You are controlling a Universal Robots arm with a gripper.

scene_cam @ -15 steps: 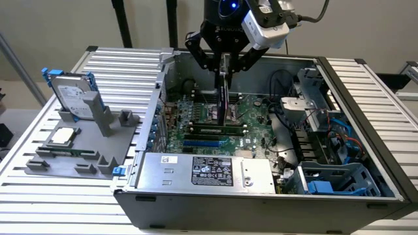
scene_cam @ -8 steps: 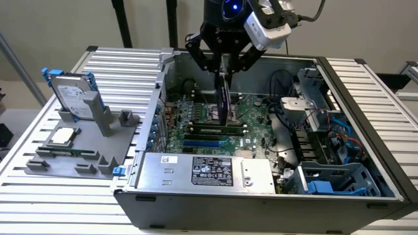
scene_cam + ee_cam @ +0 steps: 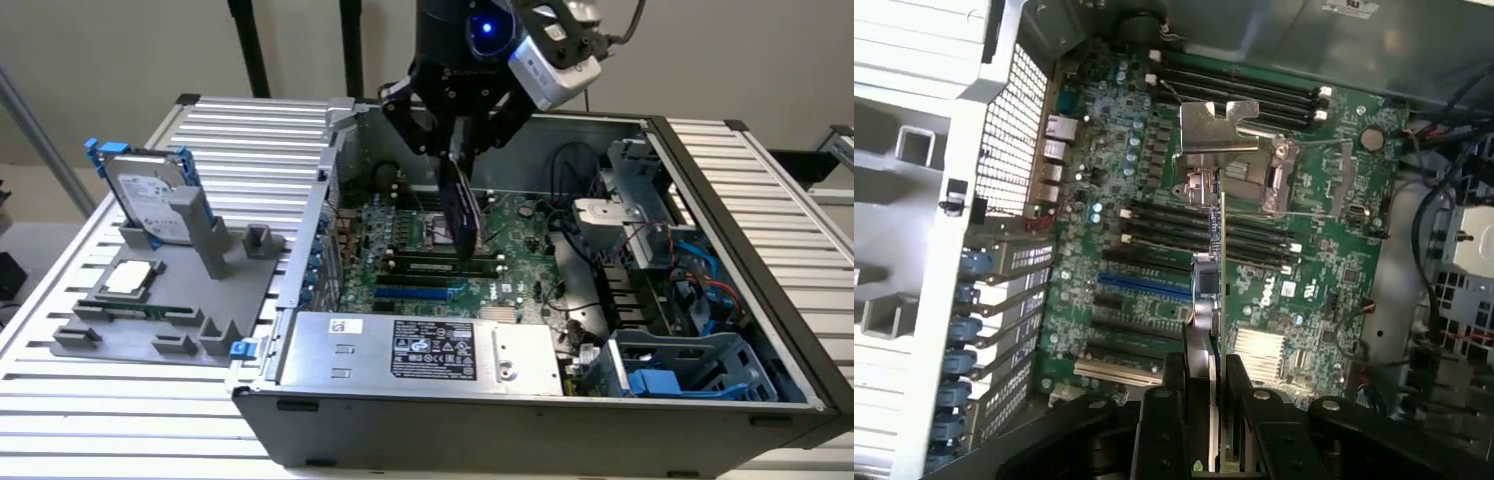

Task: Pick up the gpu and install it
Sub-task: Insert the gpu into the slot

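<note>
Lying open on a slatted metal surface [image 3: 120, 400]: a computer case [image 3: 534, 425]. Nearest in the exterior view, a silver power supply [image 3: 414, 350] with a black label, its print too fine to read. Just beside it, toward the exterior view's right, a grey drive cage [image 3: 694, 365] with blue clips.

Behind the power supply, a green motherboard [image 3: 521, 225], marked "DELL" in white lettering [image 3: 1259, 291] in the wrist view, near a blue slot [image 3: 1139, 288] and rows of black slots.

Held upright over that board: the graphics card [image 3: 463, 215], hanging long edge down from the pincer [image 3: 458, 150] and seen edge-on in the wrist view. Pincer closed narrow on the card's upper end, with black fingers [image 3: 1166, 425] pressed against both faces. Contact between the card's lower edge and the board: impossible to tell.

Beyond the card in the wrist view, a silver processor socket [image 3: 1239, 150] with more black slots behind.

Outside the case, at the exterior view's left, a grey holder [image 3: 147, 335] carrying a hard drive [image 3: 147, 205] upright in a blue frame, a square processor [image 3: 127, 278] lying flat, and a memory stick [image 3: 127, 307]. Farthest up, a blue light [image 3: 487, 25] glowing on the arm.
</note>
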